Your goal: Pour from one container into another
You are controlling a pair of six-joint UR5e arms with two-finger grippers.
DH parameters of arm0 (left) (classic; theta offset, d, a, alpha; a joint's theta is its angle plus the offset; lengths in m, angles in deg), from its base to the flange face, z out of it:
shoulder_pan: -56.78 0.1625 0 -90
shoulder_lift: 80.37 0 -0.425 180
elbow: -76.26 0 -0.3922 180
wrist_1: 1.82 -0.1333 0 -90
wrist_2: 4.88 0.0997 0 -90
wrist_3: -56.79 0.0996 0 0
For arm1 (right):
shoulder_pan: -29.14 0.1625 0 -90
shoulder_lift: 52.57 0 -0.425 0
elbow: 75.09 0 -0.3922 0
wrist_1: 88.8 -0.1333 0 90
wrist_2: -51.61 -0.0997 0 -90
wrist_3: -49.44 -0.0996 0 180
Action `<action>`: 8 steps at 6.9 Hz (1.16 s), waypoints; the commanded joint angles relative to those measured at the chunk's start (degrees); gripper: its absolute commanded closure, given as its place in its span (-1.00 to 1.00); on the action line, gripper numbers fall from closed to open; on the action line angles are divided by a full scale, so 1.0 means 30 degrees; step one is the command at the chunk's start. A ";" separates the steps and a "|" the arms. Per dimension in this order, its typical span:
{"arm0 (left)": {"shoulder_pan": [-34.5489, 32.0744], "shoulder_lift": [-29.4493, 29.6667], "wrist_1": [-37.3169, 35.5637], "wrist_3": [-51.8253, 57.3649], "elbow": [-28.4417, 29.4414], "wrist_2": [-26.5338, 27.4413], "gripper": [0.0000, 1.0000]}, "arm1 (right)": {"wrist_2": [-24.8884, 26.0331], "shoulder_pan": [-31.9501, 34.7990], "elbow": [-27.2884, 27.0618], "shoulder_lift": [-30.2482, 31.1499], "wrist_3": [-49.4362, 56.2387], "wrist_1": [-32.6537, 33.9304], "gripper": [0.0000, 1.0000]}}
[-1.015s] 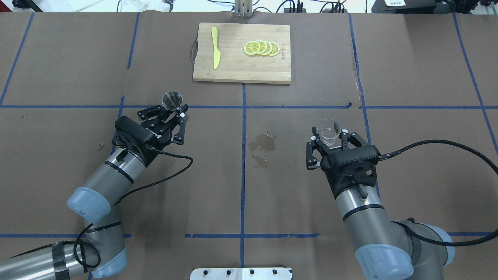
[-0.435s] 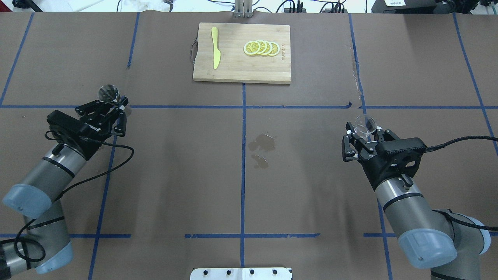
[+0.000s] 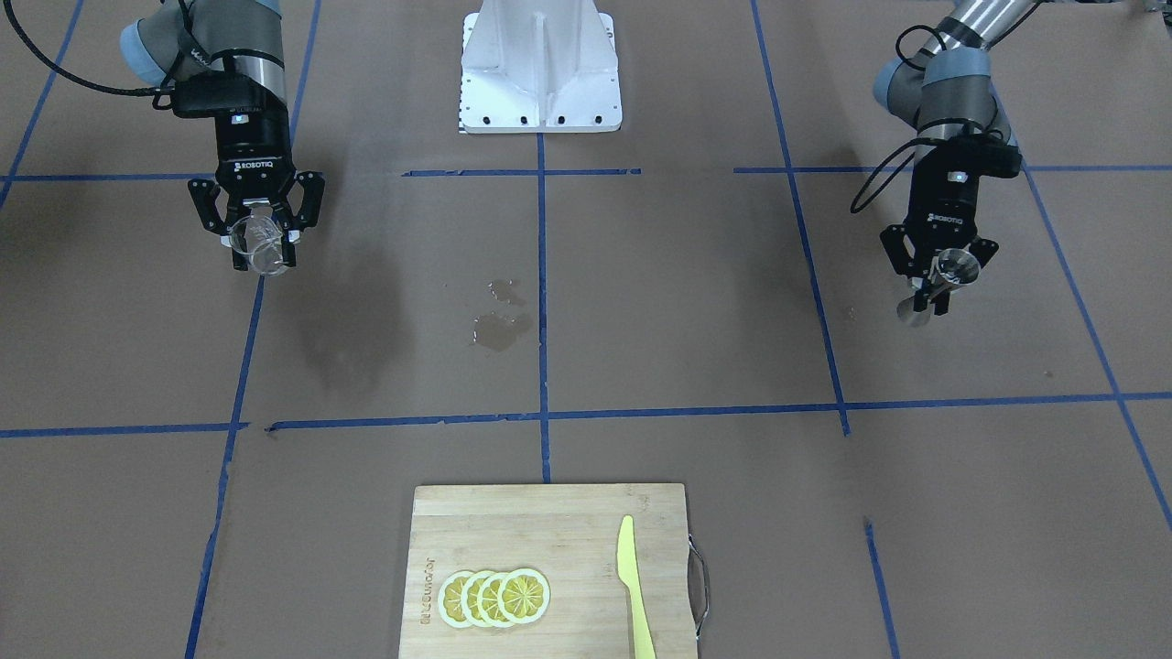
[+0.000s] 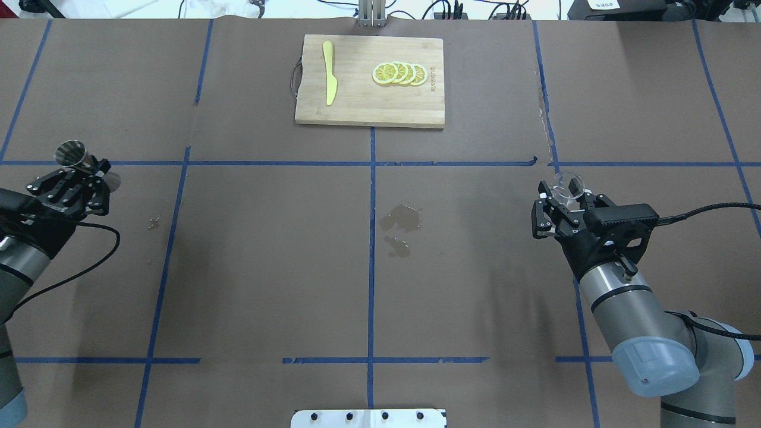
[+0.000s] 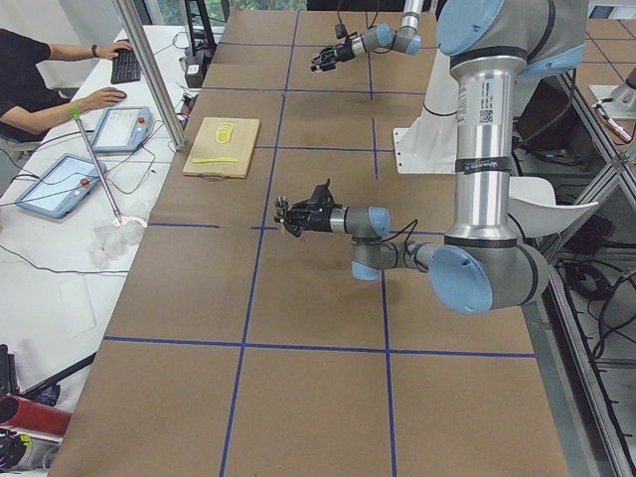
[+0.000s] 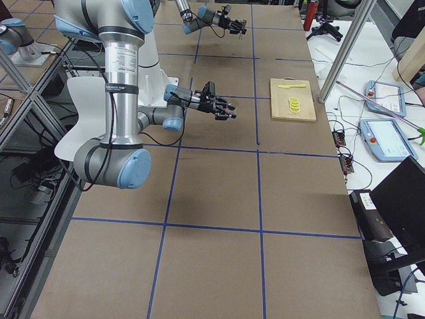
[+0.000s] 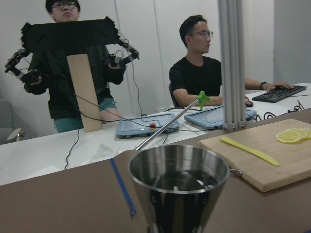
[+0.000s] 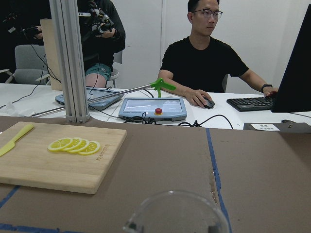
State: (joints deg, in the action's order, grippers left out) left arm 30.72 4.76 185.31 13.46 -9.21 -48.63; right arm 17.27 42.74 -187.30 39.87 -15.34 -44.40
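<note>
The small clear glass cup (image 4: pixel 565 186) is held above the table on the right, and my right gripper (image 4: pixel 563 199) is shut on it. From across the table the cup (image 3: pixel 255 243) shows in that gripper (image 3: pixel 260 249); its rim (image 8: pixel 177 213) fills the bottom of the right wrist view. The steel hourglass jigger (image 4: pixel 71 154) hangs at the far left with my left gripper (image 4: pixel 90 169) shut on its waist. In the front-facing view the jigger (image 3: pixel 954 266) leans in the gripper (image 3: pixel 936 279). The left wrist view shows dark reflections inside the jigger (image 7: pixel 178 187).
A wet spill (image 4: pixel 399 220) marks the brown paper at mid-table. A wooden cutting board (image 4: pixel 357 104) at the far edge carries lemon slices (image 4: pixel 399 73) and a yellow knife (image 4: pixel 329 80). Two people sit and stand beyond the far edge.
Both arms have swung apart. The left gripper has carried the jigger far to the left, and the right gripper has carried the glass cup further right and slightly away.
</note>
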 commanded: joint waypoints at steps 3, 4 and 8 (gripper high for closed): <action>0.0888 -0.0691 0.1110 -0.3457 0.2211 0.3246 1.00 | -0.0039 0.0068 0.0225 -0.0083 -0.0027 -0.0004 1.00; 0.1416 -0.0691 0.0993 -0.3399 0.2124 0.3044 1.00 | -0.0039 0.0067 0.0342 -0.0112 0.0002 -0.0005 1.00; 0.2767 -0.0982 0.0699 -0.3457 0.2182 0.2807 1.00 | -0.0039 0.0038 0.0578 -0.0199 -0.0027 -0.0005 1.00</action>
State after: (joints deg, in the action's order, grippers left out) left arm 38.34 2.31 187.49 3.12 -2.73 -40.23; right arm 17.15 42.88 -185.62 39.40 -15.42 -44.42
